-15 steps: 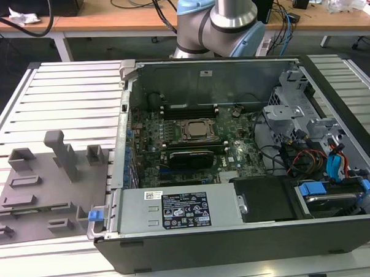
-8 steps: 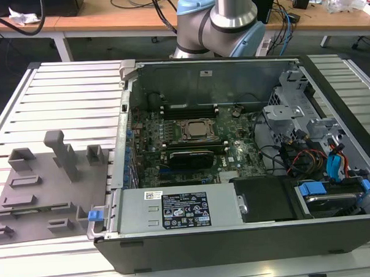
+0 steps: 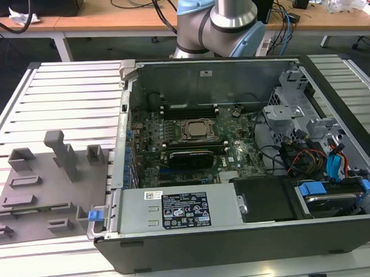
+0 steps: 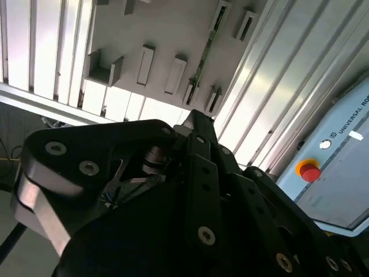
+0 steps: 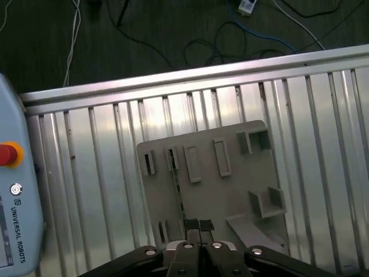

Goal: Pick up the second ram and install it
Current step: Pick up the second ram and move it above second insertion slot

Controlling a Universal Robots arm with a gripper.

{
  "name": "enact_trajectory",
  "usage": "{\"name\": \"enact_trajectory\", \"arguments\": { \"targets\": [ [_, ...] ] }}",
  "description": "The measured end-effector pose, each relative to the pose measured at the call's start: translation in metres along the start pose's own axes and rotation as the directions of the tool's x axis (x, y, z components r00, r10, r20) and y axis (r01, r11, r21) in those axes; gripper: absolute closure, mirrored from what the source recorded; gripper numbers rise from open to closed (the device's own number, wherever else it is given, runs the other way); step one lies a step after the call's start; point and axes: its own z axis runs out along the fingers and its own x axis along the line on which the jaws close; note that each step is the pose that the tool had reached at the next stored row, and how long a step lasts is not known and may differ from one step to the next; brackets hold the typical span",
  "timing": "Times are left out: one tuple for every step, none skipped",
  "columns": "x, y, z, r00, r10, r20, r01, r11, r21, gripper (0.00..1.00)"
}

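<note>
The second ram (image 5: 176, 184) stands edge-on in the grey holder plate (image 5: 219, 202) on the ribbed tabletop (image 5: 104, 173), a thin sliver that is hard to make out. The claw (image 5: 199, 226), fingertips together and empty, hovers near its end.

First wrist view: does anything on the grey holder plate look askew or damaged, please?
Nothing stands out: the thin green ram stick stands on edge, straight in its slots, and the grey plastic holder plate lies flat on the slatted metal table.

You'll see the second ram (image 5: 177, 190) in the first wrist view as a thin, dark green stick (edge-on to you), standing on its long edge in a slot of the grey holder plate (image 5: 230, 196).
</note>
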Motion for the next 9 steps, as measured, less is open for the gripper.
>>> {"name": "enact_trajectory", "arguments": {
  "targets": [
    [0.0000, 0.0000, 0.0000, 0.9999, -0.013, -0.0005, 0.013, 0.9999, -0.0003, 0.89],
    [0.0000, 0.0000, 0.0000, 0.9998, -0.021, -0.0008, 0.021, 0.9998, -0.0004, 0.89],
    [0.0000, 0.0000, 0.0000, 0.9996, -0.028, -0.0010, 0.028, 0.9996, -0.0005, 0.89],
    [0.0000, 0.0000, 0.0000, 0.9994, -0.036, -0.0013, 0.036, 0.9994, -0.0007, 0.89],
    [0.0000, 0.0000, 0.0000, 0.9991, -0.043, -0.0016, 0.043, 0.9991, -0.0008, 0.89],
    [0.0000, 0.0000, 0.0000, 0.9985, -0.054, -0.0020, 0.054, 0.9985, -0.0011, 0.89],
    [0.0000, 0.0000, 0.0000, 0.9981, -0.062, -0.0022, 0.062, 0.9981, -0.0012, 0.89],
    [0.0000, 0.0000, 0.0000, 0.9971, -0.076, -0.0027, 0.076, 0.9971, -0.0015, 0.89],
    [0.0000, 0.0000, 0.0000, 0.9961, -0.089, -0.0032, 0.089, 0.9961, -0.0018, 0.89]
  ]
}}
